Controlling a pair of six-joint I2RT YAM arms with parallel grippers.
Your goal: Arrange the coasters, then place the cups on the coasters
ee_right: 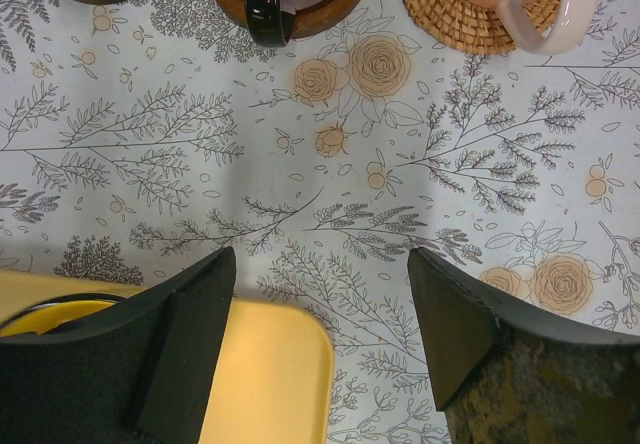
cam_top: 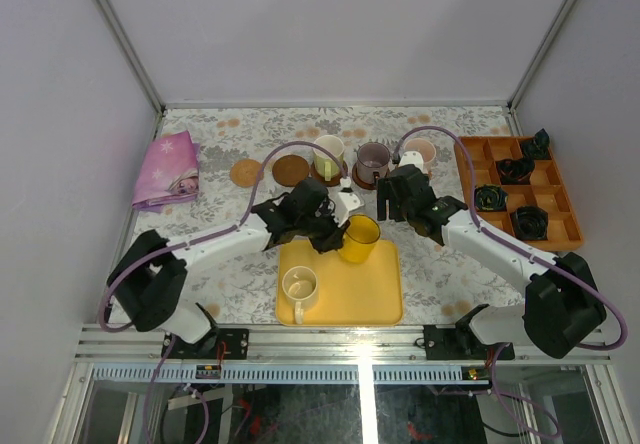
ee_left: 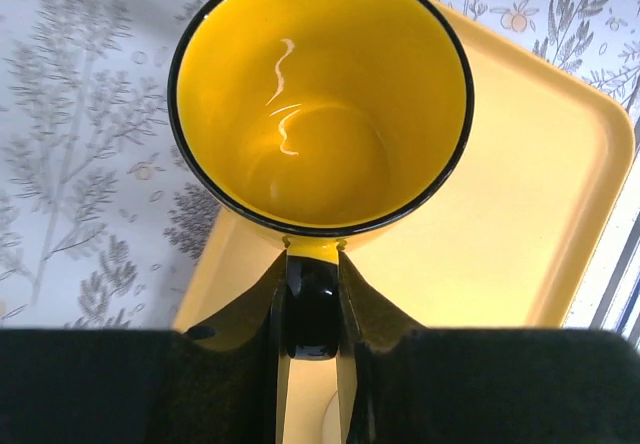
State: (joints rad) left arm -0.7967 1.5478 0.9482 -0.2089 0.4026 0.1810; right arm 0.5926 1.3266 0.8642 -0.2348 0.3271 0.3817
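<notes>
Left wrist view: the left gripper [ee_left: 312, 276] is clamped on the black handle [ee_left: 312, 329] of the yellow cup [ee_left: 320, 104], at the far edge of the yellow tray [ee_left: 520, 224] (partly overhanging it). The right gripper [ee_right: 320, 264] gapes empty over the tablecloth [ee_right: 300, 164] beside the tray's far right corner.

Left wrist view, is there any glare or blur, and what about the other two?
Left wrist: white glare streaks inside the yellow cup, left fingers dark and soft. Right wrist: tablecloth print sharp, right fingers slightly blurred. Top: even light, a bright streak at the bottom edge.
</notes>
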